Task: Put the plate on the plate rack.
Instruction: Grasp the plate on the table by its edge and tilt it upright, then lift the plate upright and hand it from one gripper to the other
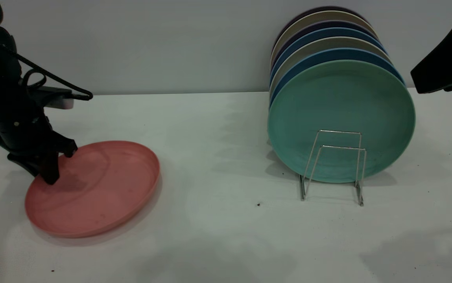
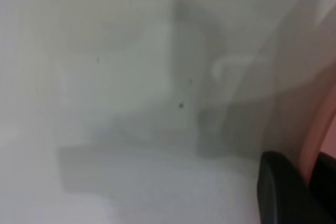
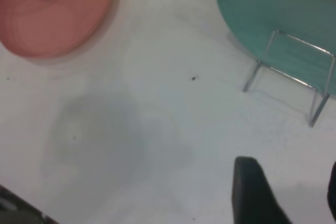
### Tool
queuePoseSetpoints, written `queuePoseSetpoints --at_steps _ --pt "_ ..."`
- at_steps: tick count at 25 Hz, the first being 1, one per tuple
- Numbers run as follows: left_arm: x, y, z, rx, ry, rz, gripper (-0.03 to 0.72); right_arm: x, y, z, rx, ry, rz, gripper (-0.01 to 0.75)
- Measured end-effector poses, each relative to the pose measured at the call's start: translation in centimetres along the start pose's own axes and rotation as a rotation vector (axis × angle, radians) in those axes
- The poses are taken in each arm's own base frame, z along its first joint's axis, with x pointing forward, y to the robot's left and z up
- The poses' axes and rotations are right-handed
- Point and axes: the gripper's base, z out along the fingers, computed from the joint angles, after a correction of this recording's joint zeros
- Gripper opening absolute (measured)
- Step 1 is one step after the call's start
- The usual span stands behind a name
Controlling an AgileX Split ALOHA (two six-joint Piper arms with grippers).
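Left claw [image 1: 52, 165] pinches the far-left rim of the plate [image 1: 100, 188], tilted on the tabletop [image 1: 218, 220]; the plate rack [image 1: 334, 165] stands well right.

Left wrist: fingers [image 2: 278, 192] flank the pink rim.

Right wrist: right claw [image 3: 286, 192] hangs spread, plate far off.

The plate [image 1: 100, 188] lies on the counter [image 1: 218, 236], at left. The plate rack [image 1: 334, 167] stands well apart, at right. Upright plates [image 1: 340, 118] fill it, behind its front loops.

salmon-pink round plate [image 1: 100, 188] with low raised rim, faint dark specks, on the white table at the left, its far-left edge tipped slightly up. silver wire plate rack [image 1: 334, 165] stands well apart to the right, front loops free, plates upright behind them.
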Motion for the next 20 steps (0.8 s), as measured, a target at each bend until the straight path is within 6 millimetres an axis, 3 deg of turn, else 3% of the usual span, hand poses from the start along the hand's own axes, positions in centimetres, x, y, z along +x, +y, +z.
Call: queuePoseSetpoints --at_steps 6,13,20 --pt "-1.1 -2.2 -2.2 -0.015 -0.051 0.209 0.059 0.3 0.3 0.0 -0.029 0.029 -0.027 0.365" --pt "-2.3 -8.1 -8.1 -0.024 -0.121 0.496 0.024 0.7 0.7 0.1 -0.085 0.080 -0.095 0.365" --pt "-0.5 -12.5 -12.4 -0.015 -0.123 0.725 0.018 -0.2 2.0 2.2 -0.233 0.152 -0.142 0.366"
